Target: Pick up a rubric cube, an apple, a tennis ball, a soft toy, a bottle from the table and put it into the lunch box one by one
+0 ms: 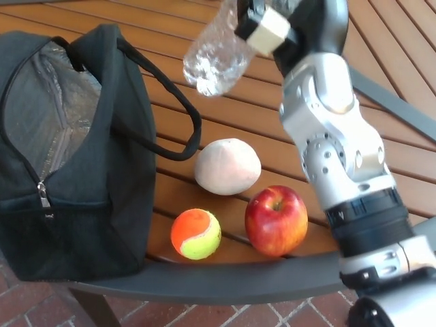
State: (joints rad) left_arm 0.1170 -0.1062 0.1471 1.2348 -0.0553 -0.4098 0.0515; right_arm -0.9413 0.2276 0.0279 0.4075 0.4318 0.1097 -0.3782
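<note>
A clear plastic bottle (216, 56) hangs in the air above the slatted wooden surface (225, 122), gripped near its upper end by the robot's right hand (272, 24) at the top edge of the head view. The fingers (262, 30) are closed round the bottle; only part of the hand shows, the rest being cut off by the frame. The bottle's long axis runs on a slant, its rounded base pointing down and toward the robot's left, the held end up and to the right.

The black lunch box (68, 150) stands open at the left side of the surface, its silver lining showing through the unzipped mouth and its carry strap (170, 116) looping out over the slats. The bottle's base is clear of the bag, up and to the right of the opening, with the strap lying between them. The move ahead appears to turn on that gap: the bottle would need to travel further to the robot's left and down, base first, to enter the mouth.

A pale rounded soft toy (227, 166), a red apple (276, 220) and an orange and yellow tennis ball (196, 234) wait near the front edge, well below the raised arm. No cube is visible. The left hand is out of frame.
</note>
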